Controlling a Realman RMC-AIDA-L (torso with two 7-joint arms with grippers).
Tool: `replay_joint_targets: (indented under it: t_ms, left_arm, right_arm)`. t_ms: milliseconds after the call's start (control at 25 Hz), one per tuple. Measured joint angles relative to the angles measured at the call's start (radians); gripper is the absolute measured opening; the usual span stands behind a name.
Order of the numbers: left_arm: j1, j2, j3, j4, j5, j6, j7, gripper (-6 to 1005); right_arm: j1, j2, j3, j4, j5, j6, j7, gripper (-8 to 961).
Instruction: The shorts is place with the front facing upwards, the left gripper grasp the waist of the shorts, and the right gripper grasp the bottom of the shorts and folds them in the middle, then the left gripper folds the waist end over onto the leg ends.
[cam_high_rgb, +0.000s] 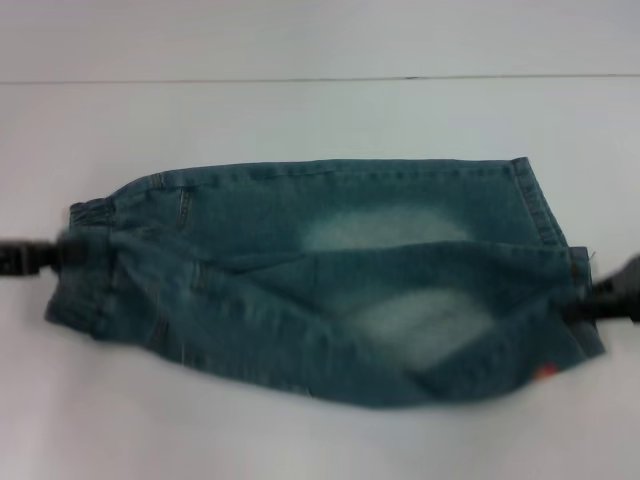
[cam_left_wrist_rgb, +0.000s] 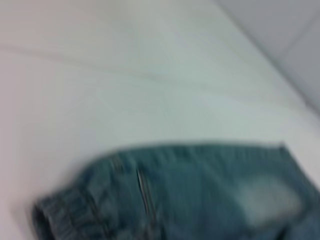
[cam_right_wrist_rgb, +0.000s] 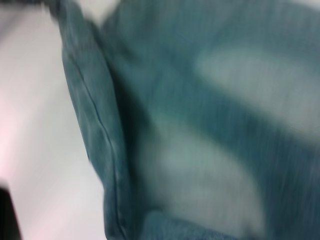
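Blue denim shorts (cam_high_rgb: 330, 280) lie across the white table, elastic waist to the left and leg hems to the right, with pale faded patches on the thighs. The near half is raised and hangs slack between the arms, partly over the far half. My left gripper (cam_high_rgb: 62, 255) is at the waist end, shut on the waistband. My right gripper (cam_high_rgb: 590, 297) is at the leg end, shut on the hem. The left wrist view shows the waistband and a pocket seam of the shorts (cam_left_wrist_rgb: 190, 195). Denim (cam_right_wrist_rgb: 210, 140) and a hem edge fill the right wrist view.
The white table (cam_high_rgb: 300, 120) runs back to a seam line near the far edge (cam_high_rgb: 320, 78). A small red tag (cam_high_rgb: 546, 373) shows on the near leg hem.
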Motion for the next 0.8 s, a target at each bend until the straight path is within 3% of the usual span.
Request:
replay_joint_targets:
  t_ms: [320, 560, 800]
  left_arm:
    - [-0.025, 0.0, -0.054, -0.076, -0.078, -0.106, -0.065, 29]
    - [-0.046, -0.009, -0.041, -0.149, -0.098, -0.242, -0.061, 29]
    - [-0.046, -0.02, -0.039, -0.178, -0.093, -0.369, -0.029, 30]
  right_arm:
    - [-0.097, -0.006, 0.067, 0.104, 0.394, 0.125, -0.065, 43]
    - [-0.138, 0.035, 0.07, 0.182, 0.58, 0.28, -0.133, 42]
    - [-0.146, 0.081, 0.076, 0.206, 0.629, 0.474, -0.203, 42]
